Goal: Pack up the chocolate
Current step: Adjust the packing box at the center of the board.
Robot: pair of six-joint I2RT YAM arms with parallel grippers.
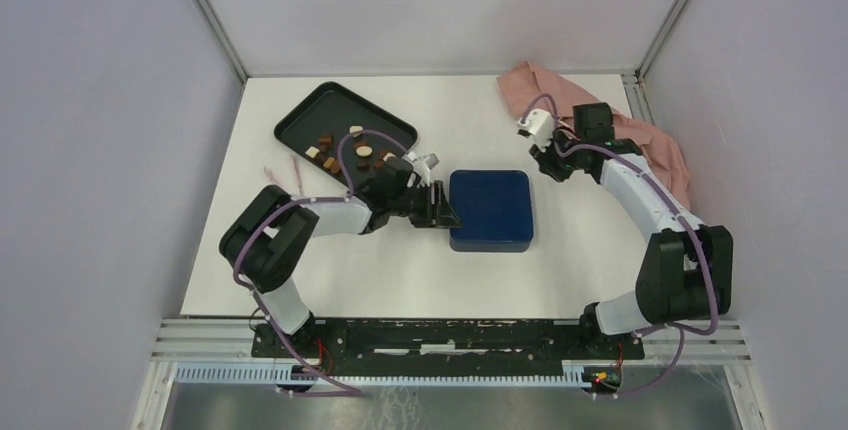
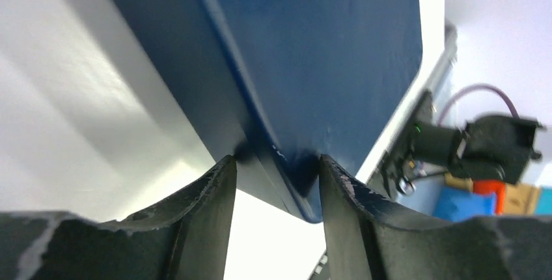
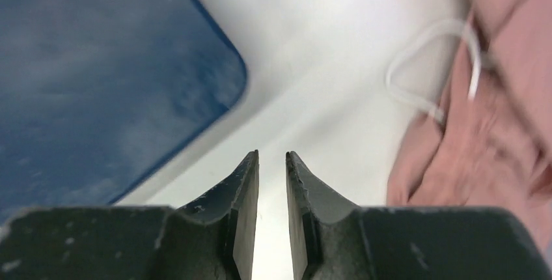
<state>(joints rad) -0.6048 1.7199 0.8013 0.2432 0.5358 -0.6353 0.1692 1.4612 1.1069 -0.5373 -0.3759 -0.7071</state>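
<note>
Upper left, one black rectangular tray point(image 1: 330, 105) holds roughly twelve chocolate pieces point(image 1: 362, 150). The left gripper point(image 2: 273, 159) pinches the single dark blue square box point(image 1: 490, 210); the right gripper point(image 3: 272, 156) is nearly closed and empty.

Box point(image 1: 489, 210) was plain deep navy. Tray point(image 1: 300, 122) was black. Chocolate point(image 1: 345, 150) was mixed dark brown, light brown and cream-white. Cloth point(image 1: 560, 90) was dusty pink. Table point(image 1: 400, 270) was white. Left arm point(image 1: 335, 215) and right arm point(image 1: 640, 185) had white shells, black joints and purple cables.
</note>
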